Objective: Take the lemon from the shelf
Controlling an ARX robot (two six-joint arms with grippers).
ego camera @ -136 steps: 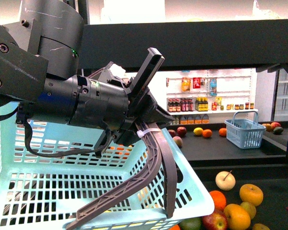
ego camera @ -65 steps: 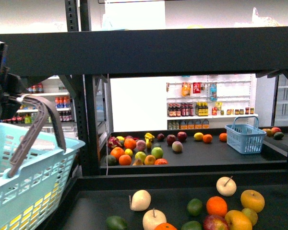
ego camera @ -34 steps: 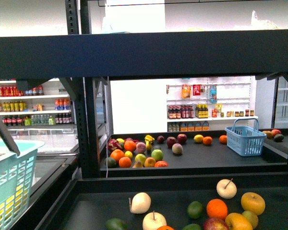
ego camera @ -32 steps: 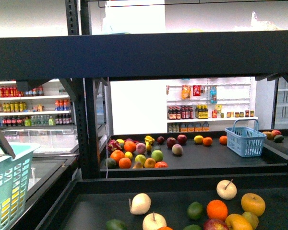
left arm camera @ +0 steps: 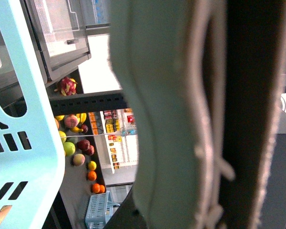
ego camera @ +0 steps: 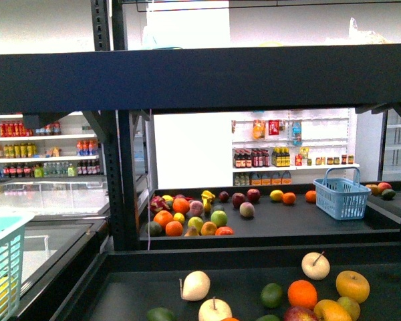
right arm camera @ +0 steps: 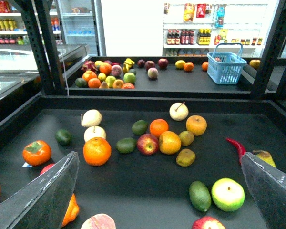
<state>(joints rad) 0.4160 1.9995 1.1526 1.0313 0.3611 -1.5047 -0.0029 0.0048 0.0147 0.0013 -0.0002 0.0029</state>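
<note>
Right end effector [right arm camera: 158, 154] hangs over the near tray of the shelf [right arm camera: 148, 183] with its fingers spread wide apart and nothing between them. The left end effector holds a turquoise basket by its handle, which fills the left wrist view as a close blur.

The likeliest lemon [right arm camera: 180, 64] is a small bright-yellow fruit on the far tray, just beside an orange [right arm camera: 188, 67] and near a blue basket [right arm camera: 223, 62]; at this range that reading is not certain. The step in hand looks like the approach, with no grasp begun. The next move would call for a reach across the near tray and over the raised lip to bring the spread fingers either side of the fruit.

Both dark trays carry scattered fruit. Behind stand white store shelves of bottles [ego camera: 287, 144] in a brightly lit shop.
</note>
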